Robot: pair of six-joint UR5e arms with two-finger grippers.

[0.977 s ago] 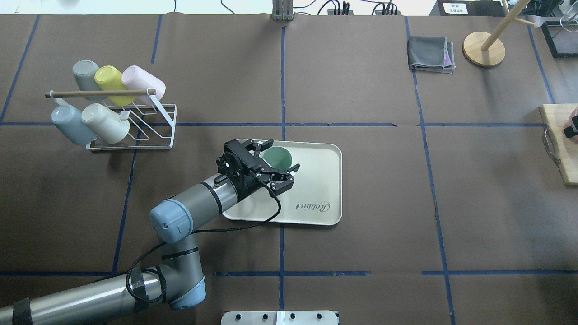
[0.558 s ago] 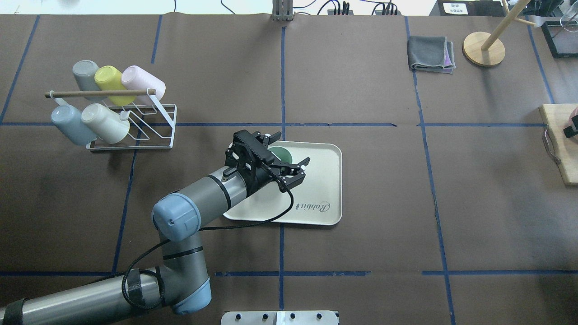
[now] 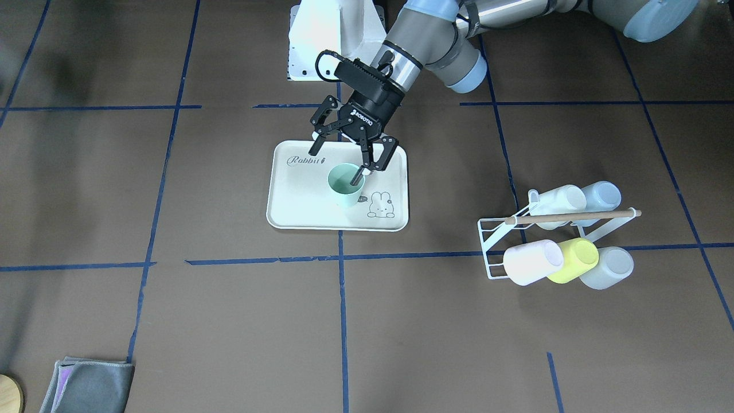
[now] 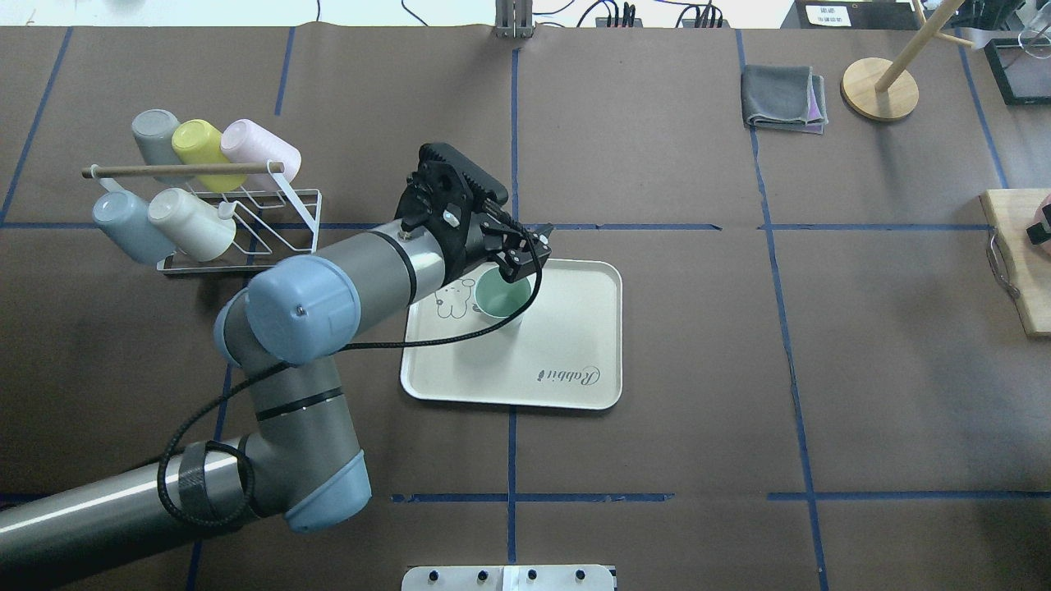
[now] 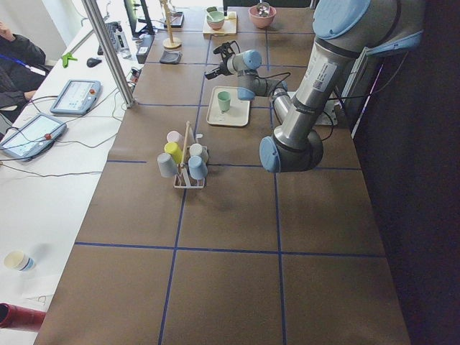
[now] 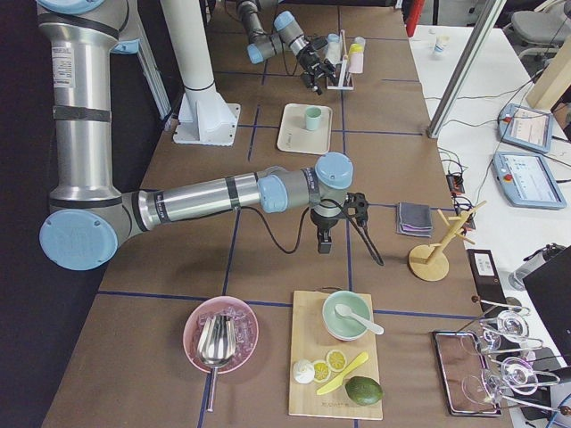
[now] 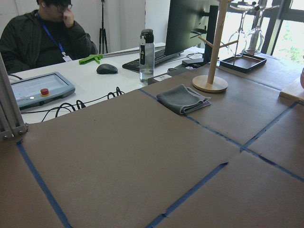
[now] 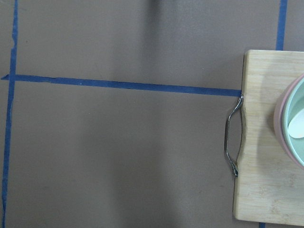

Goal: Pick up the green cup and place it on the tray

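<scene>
the left gripper (image 4: 525, 254) had lifted off the cup (image 4: 502, 297), jaws spread and empty. the cup stood upright on the tray (image 4: 575, 328). the fingers were well above its rim, clear of it.

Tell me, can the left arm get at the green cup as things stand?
Likely yes: the left gripper hangs open well above the green cup, which stands upright, alone on the tray, nothing between them.
</scene>
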